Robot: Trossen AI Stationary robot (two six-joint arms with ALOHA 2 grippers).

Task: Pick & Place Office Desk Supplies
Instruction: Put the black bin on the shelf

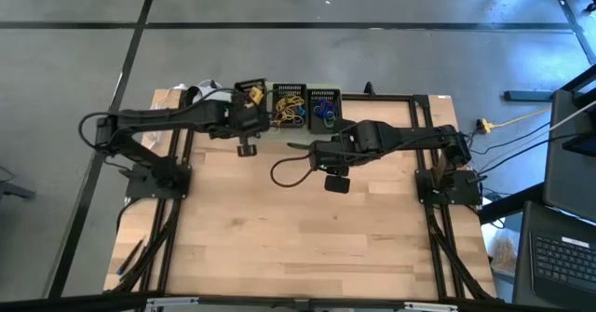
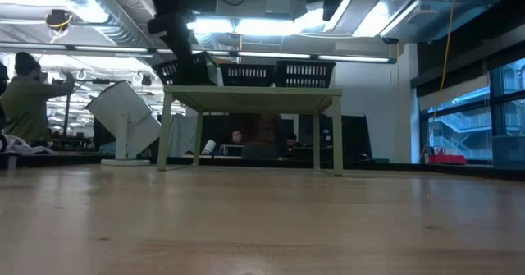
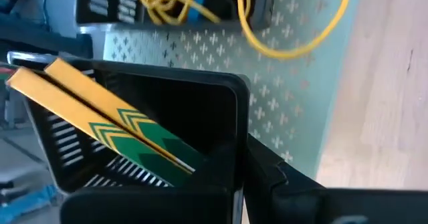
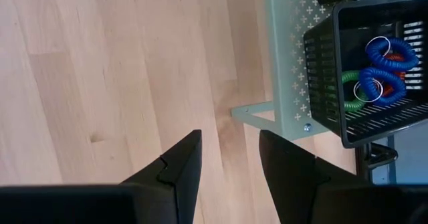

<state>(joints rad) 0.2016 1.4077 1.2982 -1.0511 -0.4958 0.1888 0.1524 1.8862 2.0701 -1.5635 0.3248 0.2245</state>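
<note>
the left gripper (image 1: 250, 96) is at the left tray (image 3: 221, 97) on the stand. a small yellow-green box (image 3: 100, 124) is seen tilted in that tray, right in front of the gripper. whether the box is held or let go cannot be told, because the fingers are hidden. if the box is being put down, it should be lowered until it is well inside the walls, and only then let go. the tray should not be bumped or tipped.

next to that tray, further from the gripper, yellow rubber bands (image 3: 294, 30) are seen in the middle tray (image 1: 289, 105).

the right gripper (image 4: 227, 158) is open and nothing is held in it. bare wood of the table (image 4: 100, 63) is seen under it. just ahead is the leg of the pale green stand (image 4: 284, 63). past that, blue rings (image 4: 384, 67) and a green ring (image 4: 348, 90) lie in the right tray (image 4: 328, 70). this arm should be kept clear of the stand while the left arm works.
</note>
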